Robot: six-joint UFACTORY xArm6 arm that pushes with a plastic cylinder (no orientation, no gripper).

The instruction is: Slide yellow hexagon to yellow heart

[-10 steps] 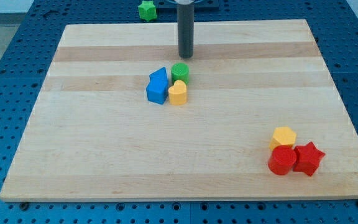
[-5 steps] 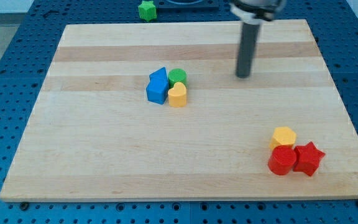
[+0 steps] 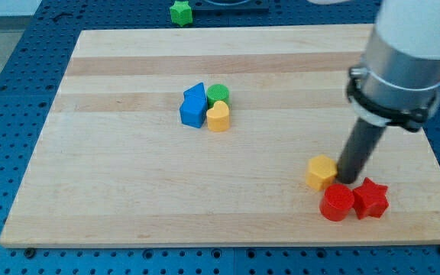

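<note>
The yellow hexagon (image 3: pixel 321 172) lies at the view's lower right of the wooden board. My tip (image 3: pixel 347 180) touches its right side, between it and the red star (image 3: pixel 370 198). The red cylinder (image 3: pixel 336 203) sits just below the hexagon. The yellow heart (image 3: pixel 218 116) is near the board's middle, well to the upper left of the hexagon. It touches a blue block (image 3: pixel 194 105) on its left and a green cylinder (image 3: pixel 218 93) above it.
A green star block (image 3: pixel 179 12) lies off the board at the view's top, on the blue perforated table (image 3: pixel 6 69). The arm's large pale body (image 3: pixel 407 53) hangs over the board's right side.
My tip has swept from the board's top middle to the lower right. The yellow hexagon has slid left. The red cylinder and star shifted slightly left and down.
</note>
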